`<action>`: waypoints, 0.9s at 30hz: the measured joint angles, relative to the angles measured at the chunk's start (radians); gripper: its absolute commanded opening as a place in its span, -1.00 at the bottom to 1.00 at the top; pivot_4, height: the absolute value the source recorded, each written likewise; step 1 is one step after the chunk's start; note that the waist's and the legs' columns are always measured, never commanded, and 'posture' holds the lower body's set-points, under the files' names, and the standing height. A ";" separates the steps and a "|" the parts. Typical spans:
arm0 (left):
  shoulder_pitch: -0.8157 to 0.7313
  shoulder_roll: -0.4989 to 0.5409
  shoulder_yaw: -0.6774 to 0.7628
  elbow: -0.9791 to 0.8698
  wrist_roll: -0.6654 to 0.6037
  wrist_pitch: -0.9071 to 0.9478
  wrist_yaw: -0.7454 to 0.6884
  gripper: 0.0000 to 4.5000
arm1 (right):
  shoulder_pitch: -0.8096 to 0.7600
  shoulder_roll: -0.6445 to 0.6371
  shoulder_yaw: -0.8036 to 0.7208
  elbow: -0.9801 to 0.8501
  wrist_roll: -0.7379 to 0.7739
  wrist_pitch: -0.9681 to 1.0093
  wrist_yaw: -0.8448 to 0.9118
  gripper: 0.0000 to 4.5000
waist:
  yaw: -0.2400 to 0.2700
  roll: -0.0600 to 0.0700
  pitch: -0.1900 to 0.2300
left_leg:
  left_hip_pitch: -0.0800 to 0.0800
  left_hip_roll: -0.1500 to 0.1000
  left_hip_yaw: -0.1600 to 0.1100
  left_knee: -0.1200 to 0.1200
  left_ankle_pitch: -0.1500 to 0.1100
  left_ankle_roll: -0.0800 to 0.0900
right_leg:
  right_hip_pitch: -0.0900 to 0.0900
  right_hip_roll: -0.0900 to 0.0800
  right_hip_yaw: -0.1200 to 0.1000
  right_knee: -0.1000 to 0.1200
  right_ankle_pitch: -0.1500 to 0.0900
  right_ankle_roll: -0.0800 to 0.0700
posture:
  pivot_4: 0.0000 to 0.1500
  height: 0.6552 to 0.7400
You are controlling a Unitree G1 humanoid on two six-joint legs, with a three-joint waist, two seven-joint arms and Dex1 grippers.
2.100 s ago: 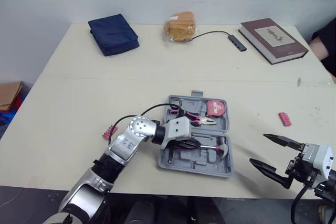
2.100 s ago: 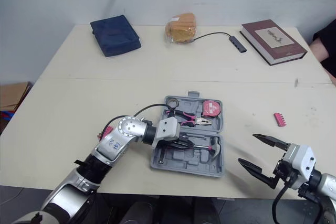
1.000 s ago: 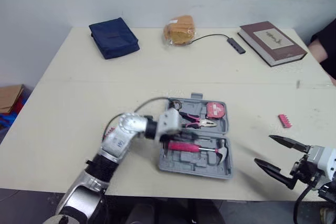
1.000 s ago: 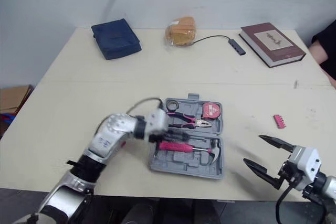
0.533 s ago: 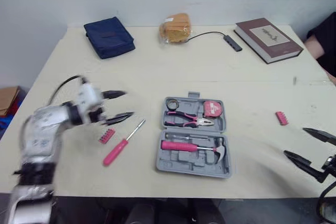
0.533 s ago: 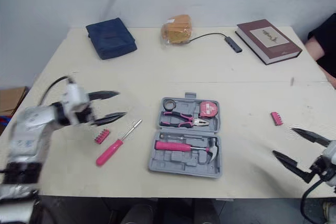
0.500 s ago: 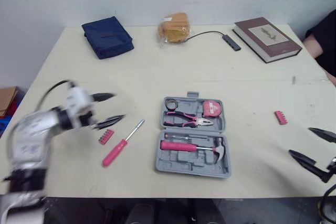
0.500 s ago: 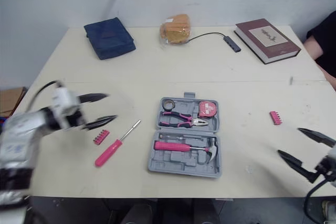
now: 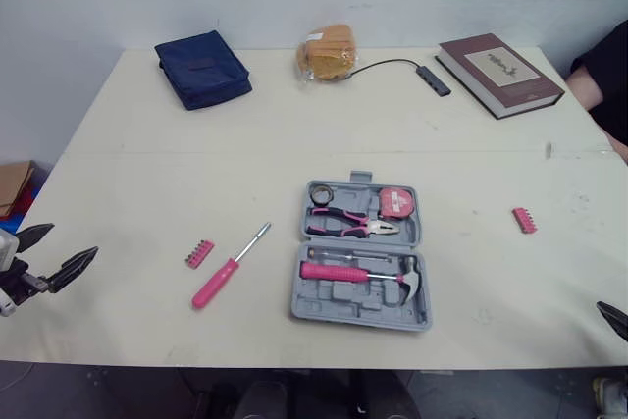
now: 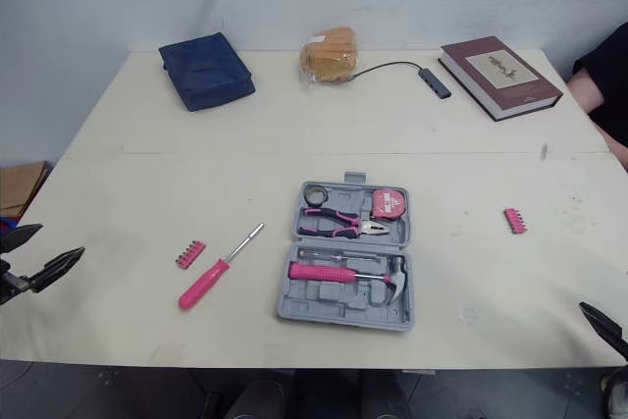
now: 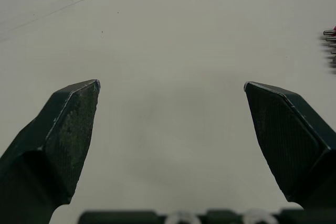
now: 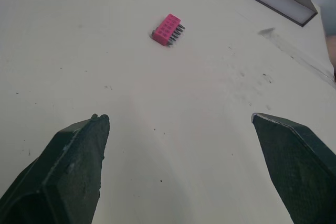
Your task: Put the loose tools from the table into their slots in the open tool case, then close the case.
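The left claw (image 9: 54,248) hangs at the counter's (image 9: 147,174) near left edge, fingers spread and empty. The right claw (image 12: 178,121) is likewise apart and holds nothing, low at the near right corner.

Nearest the left claw lie one pink bit strip (image 9: 199,253) and, just beside it, one pink-handled screwdriver (image 9: 228,267), both well left of the tool case (image 9: 345,307). A second bit strip (image 12: 168,29) lies ahead of the right claw, well right of the case. That makes three loose tools.

The screwdriver is probably light and stiff, though its round handle may roll. A pinch across the thick pink grip looks safest. The bit strips are small and low to the surface, so they likely need a careful pinch across their narrow sides.

The single case lies open flat mid-counter, already holding one hammer (image 9: 365,275), one pair of pliers (image 9: 355,226) and one tape measure (image 9: 397,203). Its plastic halves should fold shut with a light push.
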 measured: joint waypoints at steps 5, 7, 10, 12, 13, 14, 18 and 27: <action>0.001 -0.009 -0.012 -0.095 -0.034 0.061 0.011 0.98 | -0.077 0.000 0.048 -0.002 0.020 0.030 0.053 1.00 | -0.002 0.000 0.000 | 0.002 0.002 0.001 -0.004 0.001 -0.001 | -0.001 0.001 0.000 0.000 0.000 -0.002 | 1.00 1.00; 0.010 -0.013 -0.028 -0.174 -0.062 0.117 0.012 0.98 | -0.101 0.013 0.066 -0.053 0.046 0.072 0.070 1.00 | -0.002 0.000 0.000 | 0.002 0.002 0.001 -0.005 0.001 -0.002 | -0.001 0.001 0.000 0.000 0.000 -0.002 | 1.00 1.00; 0.031 -0.036 -0.080 -0.327 -0.102 0.189 0.013 0.98 | -0.126 0.055 0.111 -0.206 0.100 0.158 0.080 1.00 | -0.002 0.000 0.000 | 0.002 0.002 0.001 -0.005 0.001 -0.004 | -0.002 0.002 0.000 0.000 0.000 -0.002 | 1.00 1.00; 0.040 -0.055 -0.117 -0.391 -0.111 0.222 0.026 0.98 | -0.133 0.079 0.135 -0.302 0.130 0.225 0.070 1.00 | 0.000 0.001 0.001 | 0.001 0.002 0.001 -0.005 0.002 -0.005 | -0.002 0.002 0.000 0.000 0.000 -0.002 | 1.00 1.00; 0.042 -0.059 -0.125 -0.406 -0.111 0.236 0.037 0.98 | -0.135 0.084 0.137 -0.336 0.141 0.251 0.061 1.00 | 0.001 0.001 0.001 | 0.001 0.002 0.001 -0.005 0.002 -0.005 | -0.002 0.002 0.000 0.000 0.000 -0.002 | 1.00 1.00; 0.043 -0.066 -0.126 -0.416 -0.111 0.245 0.046 0.98 | -0.136 0.088 0.138 -0.368 0.152 0.273 0.052 1.00 | 0.002 0.001 0.001 | 0.001 0.002 0.001 -0.005 0.002 -0.005 | -0.003 0.002 0.000 0.000 0.000 -0.002 | 1.00 1.00; 0.037 -0.091 -0.219 -0.464 -0.102 0.303 0.087 0.98 | -0.126 0.153 0.233 -0.664 0.197 0.383 0.010 1.00 | 0.003 0.001 0.001 | 0.001 0.002 0.000 -0.005 0.001 -0.005 | -0.002 0.003 -0.001 0.001 0.000 -0.002 | 1.00 1.00; 0.007 -0.171 -0.351 -0.434 -0.019 0.319 0.199 0.98 | -0.096 0.222 0.376 -0.963 0.224 0.491 -0.046 1.00 | 0.006 -0.001 0.002 | 0.000 0.002 0.000 -0.005 0.002 -0.006 | -0.003 0.003 -0.001 -0.001 0.000 -0.002 | 1.00 1.00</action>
